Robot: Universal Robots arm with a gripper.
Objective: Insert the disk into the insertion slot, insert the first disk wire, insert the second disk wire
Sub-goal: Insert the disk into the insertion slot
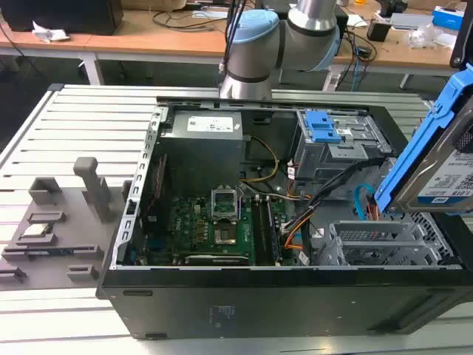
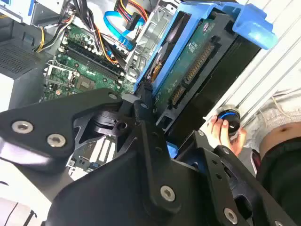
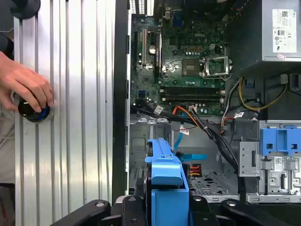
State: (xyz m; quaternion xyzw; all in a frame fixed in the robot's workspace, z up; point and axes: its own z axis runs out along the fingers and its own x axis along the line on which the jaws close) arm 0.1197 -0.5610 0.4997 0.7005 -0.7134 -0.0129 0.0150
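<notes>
Gripping the disk (image 1: 442,166) by its blue caddy, the gripper (image 3: 167,209) was clamped firmly on it, holding it tilted above one end of the open computer case (image 1: 259,303). Inside the case, below the disk, sat the insertion slot (image 1: 377,250). Beside the slot curled the light-blue second disk wire (image 1: 361,201) and the first disk wire (image 3: 194,167). Outside the case, a person's hand (image 3: 26,87) rested on a round button (image 3: 35,112) on the slatted table (image 3: 70,141).
</notes>
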